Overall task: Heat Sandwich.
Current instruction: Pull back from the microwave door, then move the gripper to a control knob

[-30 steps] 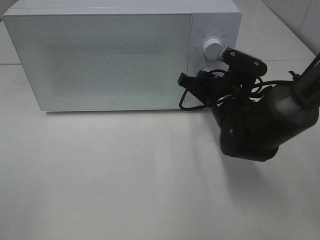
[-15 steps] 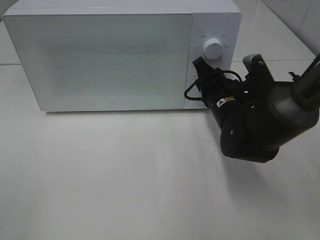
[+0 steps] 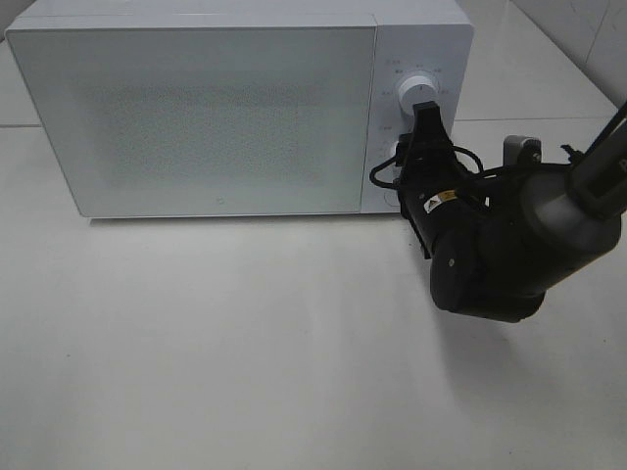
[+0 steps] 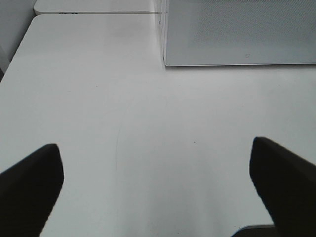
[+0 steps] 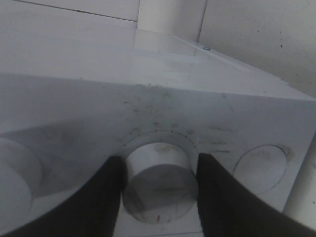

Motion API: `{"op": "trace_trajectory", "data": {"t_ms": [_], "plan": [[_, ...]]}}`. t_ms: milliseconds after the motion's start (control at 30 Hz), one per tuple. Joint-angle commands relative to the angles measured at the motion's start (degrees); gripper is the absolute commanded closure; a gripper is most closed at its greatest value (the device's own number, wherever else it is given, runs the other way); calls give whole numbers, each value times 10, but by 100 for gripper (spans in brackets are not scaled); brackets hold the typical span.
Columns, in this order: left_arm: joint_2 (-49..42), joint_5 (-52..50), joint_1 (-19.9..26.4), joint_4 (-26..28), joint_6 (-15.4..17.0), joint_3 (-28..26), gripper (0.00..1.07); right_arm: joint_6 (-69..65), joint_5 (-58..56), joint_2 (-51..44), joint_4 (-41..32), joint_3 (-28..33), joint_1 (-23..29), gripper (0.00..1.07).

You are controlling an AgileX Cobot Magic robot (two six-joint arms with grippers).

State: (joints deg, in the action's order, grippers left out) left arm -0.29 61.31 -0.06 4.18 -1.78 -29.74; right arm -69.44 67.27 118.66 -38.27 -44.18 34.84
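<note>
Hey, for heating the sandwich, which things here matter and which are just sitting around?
On the job: microwave, one panel knob, right gripper straddling it.
Idle: left gripper, open above the table. No sandwich in view.

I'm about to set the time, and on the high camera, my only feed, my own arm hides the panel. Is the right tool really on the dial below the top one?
Observer: Yes. The right wrist camera shows the right tool straddling the lower dial and touching it on both sides.
Operator: Any pointer on that dial?
Observer: A small red mark sits near the rim of its face.
Operator: And the left tool? It's outside my picture.
Observer: The left tool is open and holds nothing. It is above the table, facing the front of the microwave.
</note>
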Motion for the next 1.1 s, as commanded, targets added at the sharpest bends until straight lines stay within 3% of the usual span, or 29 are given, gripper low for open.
{"op": "trace_trajectory", "data": {"t_ms": [33,867,1033,1100], "plan": [[-10,0,-3,2,3,1,9,-32,38,-5,8,-7,-2,91],[-10,0,-3,2,3,1,9,-43,34,-5,13,-7,-2,84],[-10,0,-3,2,3,1,9,-43,41,-5,7,-7,-2,71],[-10,0,-3,2,3,1,9,-44,49,-5,2,-7,-2,59]]}}
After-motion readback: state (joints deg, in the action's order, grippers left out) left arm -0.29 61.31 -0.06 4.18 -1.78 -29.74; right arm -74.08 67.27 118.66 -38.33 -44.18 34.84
